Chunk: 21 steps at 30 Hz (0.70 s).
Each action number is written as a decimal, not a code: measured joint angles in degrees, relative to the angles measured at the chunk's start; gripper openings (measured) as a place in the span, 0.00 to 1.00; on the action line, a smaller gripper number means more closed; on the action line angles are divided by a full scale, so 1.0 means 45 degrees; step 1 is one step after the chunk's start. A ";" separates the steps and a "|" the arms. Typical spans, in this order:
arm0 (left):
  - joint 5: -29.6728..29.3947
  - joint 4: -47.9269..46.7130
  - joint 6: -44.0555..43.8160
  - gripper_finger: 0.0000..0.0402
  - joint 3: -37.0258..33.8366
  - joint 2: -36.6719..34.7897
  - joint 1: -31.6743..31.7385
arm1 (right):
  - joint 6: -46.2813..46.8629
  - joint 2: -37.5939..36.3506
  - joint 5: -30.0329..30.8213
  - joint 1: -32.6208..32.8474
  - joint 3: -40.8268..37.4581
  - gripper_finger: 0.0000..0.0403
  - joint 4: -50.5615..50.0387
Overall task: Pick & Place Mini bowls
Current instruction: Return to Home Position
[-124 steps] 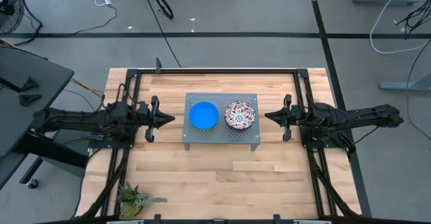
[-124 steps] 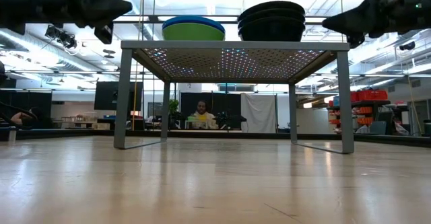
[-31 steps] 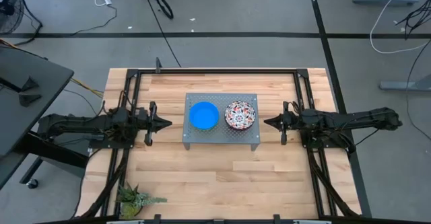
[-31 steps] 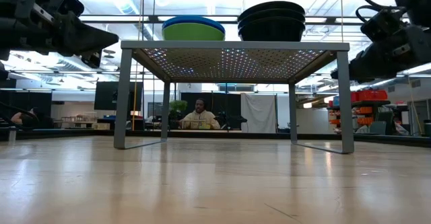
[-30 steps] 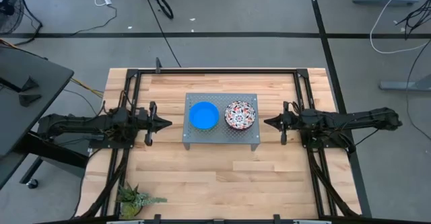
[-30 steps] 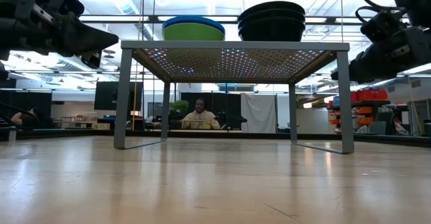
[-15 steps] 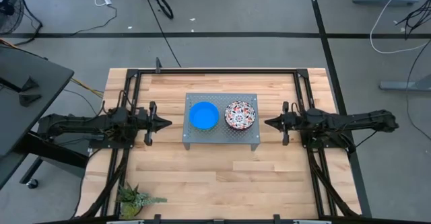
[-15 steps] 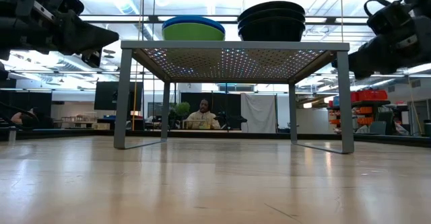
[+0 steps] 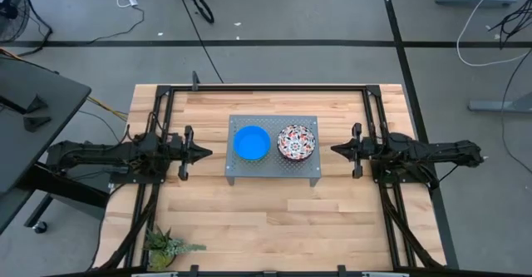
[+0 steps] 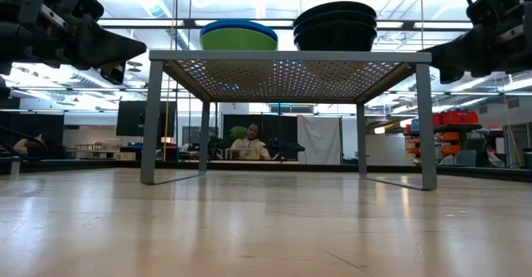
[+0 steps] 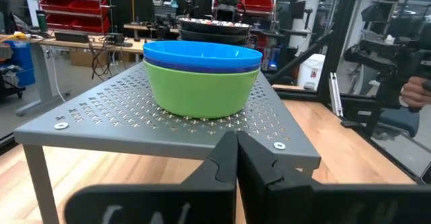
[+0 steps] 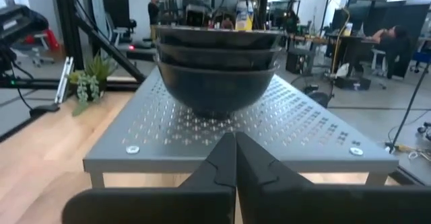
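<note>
Where the grey perforated shelf (image 9: 273, 170) stands at the middle of the bench (image 9: 249, 219), the mini bowls (image 10: 238, 38) sit on its top in two stacks, side by side and a little apart. Toward the left arm's side, the green bowl (image 11: 199, 93) rests on the shelf with the dark blue bowl (image 11: 202, 64) nested in it. The bright blue bowl (image 9: 251, 142) sits uppermost. Toward the right arm's side is the stack of white patterned bowls (image 9: 296, 142). From above, the top one shows its red-and-dark floral inside. From the right wrist view, the three nested rims show, with dark outsides. Both stacks stand upright, well inside the shelf's edges.

The left end effector (image 9: 209, 150) hangs above the bench just off the shelf's left edge, pointing at the green-and-blue stack. In its wrist view its fingers (image 11: 225, 158) are pressed together, clenched on nothing. The right end effector (image 9: 334, 150) hangs off the shelf's right edge, level with the other and pointing at the patterned stack. Its fingers (image 12: 225, 158) are likewise pressed together and grasp nothing. Neither touches the shelf or a bowl.

A small spiky plant (image 9: 166, 245) stands at the bench's near left corner, well apart from the shelf. Beyond the bench, under the shelf in the low view, a person (image 10: 249, 144) sits far off in the room.
</note>
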 joint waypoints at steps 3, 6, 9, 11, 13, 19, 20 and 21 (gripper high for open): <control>0.0004 -0.0010 0.0005 0.01 0.0000 0.0000 0.0000 | 0.0004 -0.0389 -0.0032 0.0000 0.0000 0.00 -0.0006; 0.0004 -0.0010 0.0000 0.01 0.0000 0.0000 0.0000 | 0.0068 -0.0756 -0.0068 0.0000 0.0000 0.00 0.0007; 0.0043 -0.0015 -0.0176 0.01 0.0000 0.0000 0.0000 | 0.0115 -0.0756 -0.0064 0.0000 0.0000 0.00 -0.0036; 0.0043 -0.0014 -0.0339 0.01 0.0000 0.0000 0.0000 | 0.0332 -0.0756 -0.0064 0.0000 0.0000 0.00 -0.0030; 0.0038 0.0079 -0.0335 0.01 0.0000 0.0000 0.0000 | 0.0359 -0.0756 -0.0063 0.0000 0.0000 0.00 0.0013; 0.0366 0.0832 -0.0336 0.00 0.0000 -0.0202 0.0000 | 0.0497 -0.0756 -0.0053 -0.0005 0.0000 0.00 0.0003; 0.0526 0.0916 -0.0325 0.00 -0.0003 -0.0296 0.0000 | 0.0513 -0.0756 -0.0053 -0.0005 -0.0001 0.00 0.0003; 0.0599 0.0920 -0.0321 0.00 -0.0005 -0.0407 0.0000 | 0.0544 -0.0756 -0.0051 -0.0005 0.0000 0.00 0.0003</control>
